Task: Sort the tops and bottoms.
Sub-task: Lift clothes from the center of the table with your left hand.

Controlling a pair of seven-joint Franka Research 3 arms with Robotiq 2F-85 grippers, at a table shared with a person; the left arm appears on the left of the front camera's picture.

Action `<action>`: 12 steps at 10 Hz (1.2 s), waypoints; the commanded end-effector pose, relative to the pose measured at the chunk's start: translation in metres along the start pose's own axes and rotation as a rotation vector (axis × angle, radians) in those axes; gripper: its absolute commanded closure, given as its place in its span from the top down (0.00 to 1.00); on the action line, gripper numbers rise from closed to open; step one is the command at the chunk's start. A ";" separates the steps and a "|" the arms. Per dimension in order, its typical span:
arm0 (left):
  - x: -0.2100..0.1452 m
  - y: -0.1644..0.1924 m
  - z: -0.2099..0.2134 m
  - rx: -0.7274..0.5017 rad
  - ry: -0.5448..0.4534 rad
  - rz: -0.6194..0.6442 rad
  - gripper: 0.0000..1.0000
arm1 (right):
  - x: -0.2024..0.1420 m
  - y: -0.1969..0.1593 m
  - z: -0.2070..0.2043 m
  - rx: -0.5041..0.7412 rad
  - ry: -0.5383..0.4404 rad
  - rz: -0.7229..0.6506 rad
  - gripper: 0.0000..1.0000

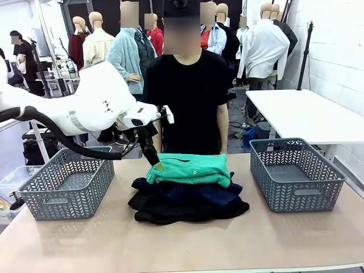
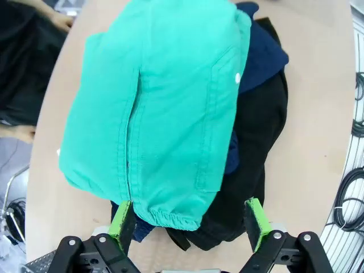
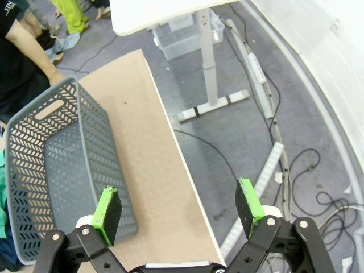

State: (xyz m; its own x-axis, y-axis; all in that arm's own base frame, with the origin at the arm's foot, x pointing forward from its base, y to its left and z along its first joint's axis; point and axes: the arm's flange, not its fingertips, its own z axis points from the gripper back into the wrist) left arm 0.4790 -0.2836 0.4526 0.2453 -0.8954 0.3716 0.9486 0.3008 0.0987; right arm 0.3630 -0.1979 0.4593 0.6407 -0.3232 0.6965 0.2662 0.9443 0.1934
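A pile of folded clothes lies mid-table. On top is a bright green top [image 1: 190, 169], under it a dark navy top [image 1: 187, 192], and at the bottom a black garment [image 1: 187, 209]. My left gripper [image 1: 154, 165] hangs open at the green top's left end, fingertips just above the cloth. In the left wrist view the green top [image 2: 165, 108] spreads ahead of the left gripper [image 2: 187, 219], whose pads straddle its near hem; navy [image 2: 261, 54] and black cloth [image 2: 259, 142] stick out beside it. My right gripper [image 3: 177, 207] is open and holds nothing, above the table's right edge.
A grey basket [image 1: 68, 187] stands left of the pile and another grey basket [image 1: 296, 173] to its right; the right wrist view looks down on that basket [image 3: 62, 165]. A person in a black T-shirt [image 1: 190, 96] stands at the far edge. A white table [image 1: 307, 114] stands behind, right.
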 end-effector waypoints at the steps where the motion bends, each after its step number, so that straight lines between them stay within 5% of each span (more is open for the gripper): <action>1: 0.001 0.015 -0.002 -0.018 0.020 -0.030 1.00 | -0.001 -0.003 -0.001 0.007 0.003 0.002 1.00; 12: -0.014 0.004 -0.051 0.110 0.028 -0.097 0.95 | -0.001 -0.003 -0.001 0.007 0.003 0.002 1.00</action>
State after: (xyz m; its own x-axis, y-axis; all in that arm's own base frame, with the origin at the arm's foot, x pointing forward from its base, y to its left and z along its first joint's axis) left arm 0.4913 -0.2866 0.4021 0.1528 -0.9325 0.3273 0.9432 0.2365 0.2334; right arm 0.3630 -0.1980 0.4593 0.6406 -0.3234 0.6964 0.2665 0.9442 0.1933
